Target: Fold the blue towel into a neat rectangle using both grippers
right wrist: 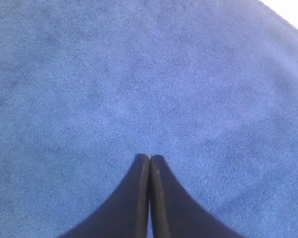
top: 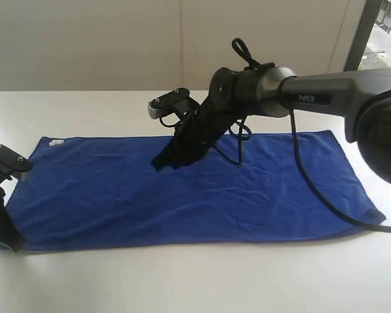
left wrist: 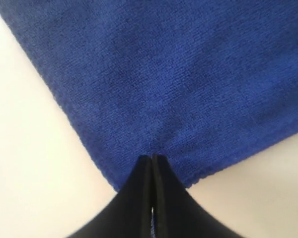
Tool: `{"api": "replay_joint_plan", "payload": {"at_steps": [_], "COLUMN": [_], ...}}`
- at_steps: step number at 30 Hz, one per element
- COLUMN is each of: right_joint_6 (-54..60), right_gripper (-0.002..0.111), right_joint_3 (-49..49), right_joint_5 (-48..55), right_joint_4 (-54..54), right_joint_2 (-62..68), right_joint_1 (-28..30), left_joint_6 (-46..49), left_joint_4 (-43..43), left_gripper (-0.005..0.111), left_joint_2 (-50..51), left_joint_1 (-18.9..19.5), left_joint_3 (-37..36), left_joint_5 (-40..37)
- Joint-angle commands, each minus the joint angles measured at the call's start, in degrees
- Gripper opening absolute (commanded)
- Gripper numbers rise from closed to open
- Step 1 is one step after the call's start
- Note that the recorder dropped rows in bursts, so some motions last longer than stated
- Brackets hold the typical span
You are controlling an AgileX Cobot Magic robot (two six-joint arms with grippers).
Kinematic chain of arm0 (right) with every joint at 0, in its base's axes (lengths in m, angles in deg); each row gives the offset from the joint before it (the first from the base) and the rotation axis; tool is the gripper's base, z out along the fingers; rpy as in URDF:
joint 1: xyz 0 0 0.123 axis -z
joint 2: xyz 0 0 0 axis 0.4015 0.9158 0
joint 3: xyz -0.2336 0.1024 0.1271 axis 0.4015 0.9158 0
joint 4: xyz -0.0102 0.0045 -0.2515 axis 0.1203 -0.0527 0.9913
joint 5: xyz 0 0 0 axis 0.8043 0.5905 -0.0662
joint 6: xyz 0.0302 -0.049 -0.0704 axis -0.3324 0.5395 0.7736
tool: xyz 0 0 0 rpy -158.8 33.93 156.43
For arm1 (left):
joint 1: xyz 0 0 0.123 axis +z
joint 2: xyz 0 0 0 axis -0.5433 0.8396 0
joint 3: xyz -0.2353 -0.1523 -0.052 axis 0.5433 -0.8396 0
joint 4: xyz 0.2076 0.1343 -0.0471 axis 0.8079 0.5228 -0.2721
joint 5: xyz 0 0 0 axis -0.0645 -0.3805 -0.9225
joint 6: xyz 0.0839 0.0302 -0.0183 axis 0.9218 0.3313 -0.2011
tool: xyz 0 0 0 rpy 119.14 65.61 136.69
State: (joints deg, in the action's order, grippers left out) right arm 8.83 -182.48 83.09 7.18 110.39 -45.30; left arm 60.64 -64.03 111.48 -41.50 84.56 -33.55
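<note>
Left hand (left wrist: 152, 158): jaws pressed together, tips at the near left corner of the blue towel (top: 247, 189); whether any cloth is pinched cannot be told.
Right hand (right wrist: 149, 157): jaws pressed together, tips above the towel's middle area, nearer its far edge.
Towel: spread flat, unfolded, lengthwise across the white tabletop (top: 182, 280).
White label (top: 56, 141): at its far left corner.
</note>
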Motion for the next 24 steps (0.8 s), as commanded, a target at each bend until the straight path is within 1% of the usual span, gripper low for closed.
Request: {"api": "replay_joint_plan", "payload": {"at_steps": [1,8,11,13,16,19,22,24], "right_joint_6": [0.4,0.4,-2.0,-5.3,-9.5,-10.4,-10.9,-11.6], "right_gripper": [0.000,0.000,0.000,0.000,0.000,0.000,0.000,0.000], "right_joint_3": [-0.3,-0.3,-0.3,-0.3,0.0,0.1,2.4,5.9], "right_joint_5": [0.6,1.5,2.8,4.4,9.6,15.9,18.5,18.6], "right_joint_4": [0.9,2.6,8.3,14.5,23.1,25.1,25.1,25.0], "right_joint_2": [-2.0,-4.1,-5.9,-7.7,-10.8,-13.5,-16.6,-19.7], "right_joint_1": [0.0,0.0,0.0,0.0,0.7,3.5,7.8,10.8], "left_joint_6": [-0.4,-0.4,-0.4,-0.6,-0.6,2.8,7.3,7.8], "left_joint_4": [0.0,0.0,0.0,-0.3,-3.6,-6.5,-9.9,-11.1], "left_gripper": [0.000,0.000,0.000,0.000,0.000,0.000,0.000,0.000], "left_joint_2": [-3.2,-5.5,-6.6,-7.4,-8.3,-6.8,-1.5,2.6], "left_joint_1": [-0.1,-0.1,-0.1,-0.1,-0.5,-3.2,-9.0,-11.8], "left_joint_3": [-0.1,0.1,1.3,2.9,6.1,10.7,16.2,20.1], "left_joint_5": [-0.9,-0.5,-0.5,-0.1,2.8,3.5,2.8,3.1]}}
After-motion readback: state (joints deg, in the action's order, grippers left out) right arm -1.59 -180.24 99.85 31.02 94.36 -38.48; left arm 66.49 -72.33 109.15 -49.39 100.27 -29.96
